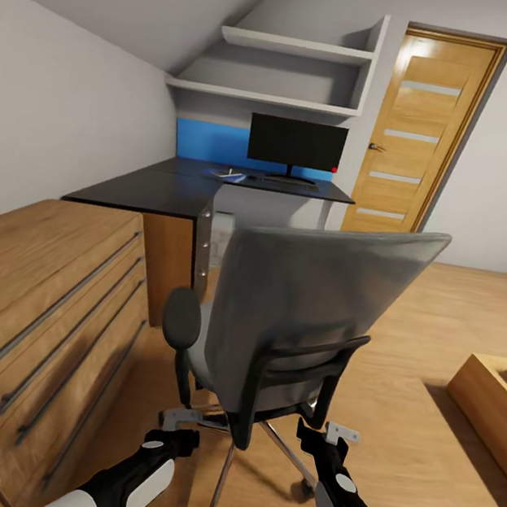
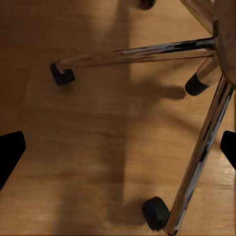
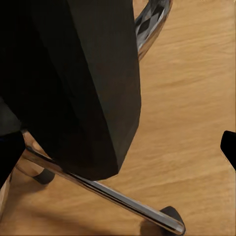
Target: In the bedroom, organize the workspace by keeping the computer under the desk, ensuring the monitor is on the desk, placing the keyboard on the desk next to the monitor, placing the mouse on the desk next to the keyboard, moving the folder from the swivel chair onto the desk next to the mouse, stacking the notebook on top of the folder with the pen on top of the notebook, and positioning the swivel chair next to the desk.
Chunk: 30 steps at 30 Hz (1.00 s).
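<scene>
Nearest us are our own two arms, low in the head view. Our left gripper [image 1: 180,421] hangs just behind the swivel chair [image 1: 301,311], over the chrome base; in the left wrist view its fingertips [image 2: 11,150] stand wide apart with nothing between them but floor [image 2: 88,132] and chair legs. Our right gripper [image 1: 327,437] is up against the black bracket under the backrest; its fingertips [image 3: 228,145] are also spread and hold nothing, with the dark bracket close beside one of them. We judge both arms are placed behind the chair to push it forward, since the chair is the one thing not yet by the desk.

The chair stands with its back to us, well apart from the desk [image 1: 257,181], with open wooden floor to its right toward the bed corner [image 1: 489,400]. On its left the wooden drawer unit [image 1: 38,308] runs close beside the armrest, so the room for rolling is ahead and to the right; the castors could catch that unit's edge if we drift left.

Farther on, the monitor [image 1: 296,144] stands upright on the desk before the blue panel. The keyboard [image 1: 291,182] lies in front of it, the mouse [image 1: 252,177] beside it, then the folder [image 1: 224,173] with something pale on top, too small to tell. The door [image 1: 422,133] stands beyond.
</scene>
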{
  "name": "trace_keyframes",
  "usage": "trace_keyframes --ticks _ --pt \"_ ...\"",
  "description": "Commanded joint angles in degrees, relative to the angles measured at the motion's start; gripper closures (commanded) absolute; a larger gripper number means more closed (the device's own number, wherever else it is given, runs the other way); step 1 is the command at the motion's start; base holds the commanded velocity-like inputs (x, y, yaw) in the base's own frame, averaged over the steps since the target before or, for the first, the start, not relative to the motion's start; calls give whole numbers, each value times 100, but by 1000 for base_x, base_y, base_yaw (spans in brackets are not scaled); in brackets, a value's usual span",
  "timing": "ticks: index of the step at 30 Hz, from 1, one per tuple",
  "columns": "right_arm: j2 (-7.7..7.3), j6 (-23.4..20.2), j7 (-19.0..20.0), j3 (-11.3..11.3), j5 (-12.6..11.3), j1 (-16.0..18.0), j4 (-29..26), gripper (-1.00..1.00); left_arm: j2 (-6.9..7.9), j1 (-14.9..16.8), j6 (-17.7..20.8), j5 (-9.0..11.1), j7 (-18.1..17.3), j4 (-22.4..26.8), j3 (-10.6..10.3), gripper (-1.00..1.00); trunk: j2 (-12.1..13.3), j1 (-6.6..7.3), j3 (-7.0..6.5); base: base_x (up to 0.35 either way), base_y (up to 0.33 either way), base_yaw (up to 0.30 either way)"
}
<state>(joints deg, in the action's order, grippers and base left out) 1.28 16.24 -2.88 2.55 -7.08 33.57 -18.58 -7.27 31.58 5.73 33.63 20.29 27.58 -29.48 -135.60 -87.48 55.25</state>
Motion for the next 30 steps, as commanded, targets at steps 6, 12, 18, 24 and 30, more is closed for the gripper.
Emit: trace_keyframes --ticks 6,12,18,24,30 --pt "4 158 7 35 -39 1 12 -100 6 6 20 3 45 20 -40 -100 -2 -2 -30 320 0 -149" --pt "4 168 7 35 -32 1 13 -100 6 6 23 8 44 20 -41 -100 -2 -2 -66 320 -34 -155" --pt "4 168 7 35 -31 1 13 -100 6 6 24 8 45 20 -42 -100 -2 -2 -99 320 -58 -132" --pt "4 168 7 35 -31 1 13 -100 6 6 24 11 43 20 -40 -100 -2 -2 -108 320 -39 -32" --pt "4 168 7 35 -31 1 13 -100 6 6 24 12 39 20 -40 -100 -2 -2 -108 320 5 -2"
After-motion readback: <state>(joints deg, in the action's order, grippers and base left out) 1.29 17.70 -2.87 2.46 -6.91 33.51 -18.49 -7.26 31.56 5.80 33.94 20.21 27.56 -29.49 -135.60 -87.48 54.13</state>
